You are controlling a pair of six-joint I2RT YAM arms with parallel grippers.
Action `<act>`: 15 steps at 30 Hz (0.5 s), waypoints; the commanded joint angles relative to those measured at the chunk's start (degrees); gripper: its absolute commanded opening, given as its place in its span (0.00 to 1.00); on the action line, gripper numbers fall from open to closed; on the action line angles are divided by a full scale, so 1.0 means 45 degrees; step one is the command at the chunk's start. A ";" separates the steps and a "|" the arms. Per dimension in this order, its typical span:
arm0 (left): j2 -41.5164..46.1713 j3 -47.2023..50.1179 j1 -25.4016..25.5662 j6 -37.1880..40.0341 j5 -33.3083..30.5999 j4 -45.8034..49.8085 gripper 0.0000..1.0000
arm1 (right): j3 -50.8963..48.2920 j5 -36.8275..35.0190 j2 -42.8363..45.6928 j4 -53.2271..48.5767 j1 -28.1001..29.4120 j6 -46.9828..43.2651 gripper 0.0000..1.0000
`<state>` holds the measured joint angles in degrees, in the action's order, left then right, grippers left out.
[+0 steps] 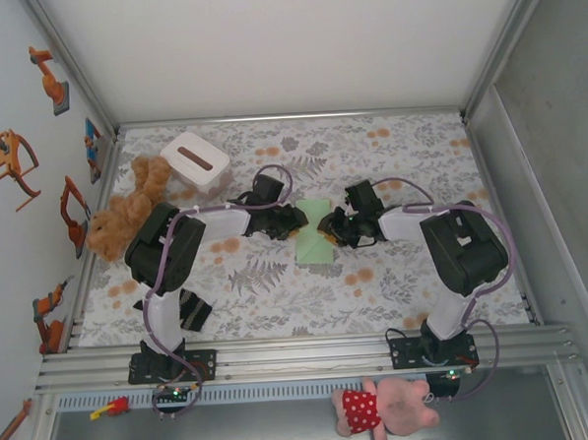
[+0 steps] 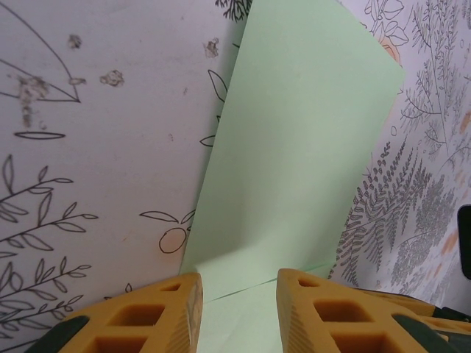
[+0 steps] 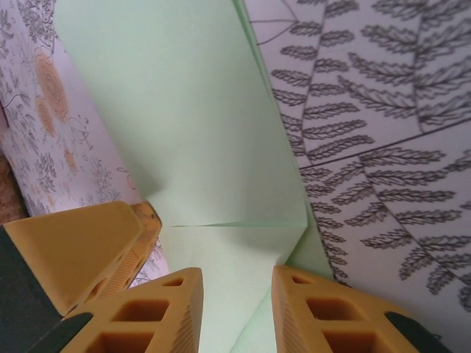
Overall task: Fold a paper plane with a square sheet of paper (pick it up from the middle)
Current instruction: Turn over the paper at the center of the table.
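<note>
Both arms are reaching in to mid-tabletop (image 1: pixel 389 146), and the paper (image 1: pixel 317 242) lies right between them; it reads from above as a narrow pale green strip running near to far, flat on the floral cover. The left gripper (image 1: pixel 296 222) comes at it from the left, the right gripper (image 1: pixel 331 230) from the right, their tips almost meeting over the strip's middle.

In the left wrist view the paper (image 2: pixel 294 147) stretches away from the left gripper (image 2: pixel 237 283); a crease crosses it just ahead of the tips; the yellow fingers (image 2: pixel 140 316) stand apart, green showing in the gap, nothing clamped.

Same story on the right wrist: paper (image 3: pixel 191 125) running ahead of the right gripper (image 3: pixel 237 276), a fold line across it close to the tips; fingers (image 3: pixel 331 312) apart with the paper between them; whether the tips press on it I cannot tell.

Off to the far left sits a white box (image 1: pixel 194 162), a teddy (image 1: pixel 126 214) just beside it; a striped cloth (image 1: pixel 188 309) lies by the left arm's base; a pink pig (image 1: pixel 383 408) lies beyond the near rail.
</note>
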<state>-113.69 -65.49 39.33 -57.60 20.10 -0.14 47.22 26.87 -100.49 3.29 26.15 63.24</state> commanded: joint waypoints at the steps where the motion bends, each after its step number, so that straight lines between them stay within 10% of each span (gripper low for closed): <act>1: -0.0227 0.0479 0.0023 -0.0168 -0.0281 0.0776 0.33 | -0.0331 -0.0633 0.0464 -0.0458 0.0192 0.0194 0.30; 15: -0.0185 0.0498 0.0000 -0.0168 -0.0170 0.0758 0.33 | -0.0331 0.0377 -0.0023 0.1084 0.0346 0.0578 0.23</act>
<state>-113.65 -65.14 39.29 -57.84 20.34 -0.71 46.46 27.09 -99.98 5.32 27.20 64.45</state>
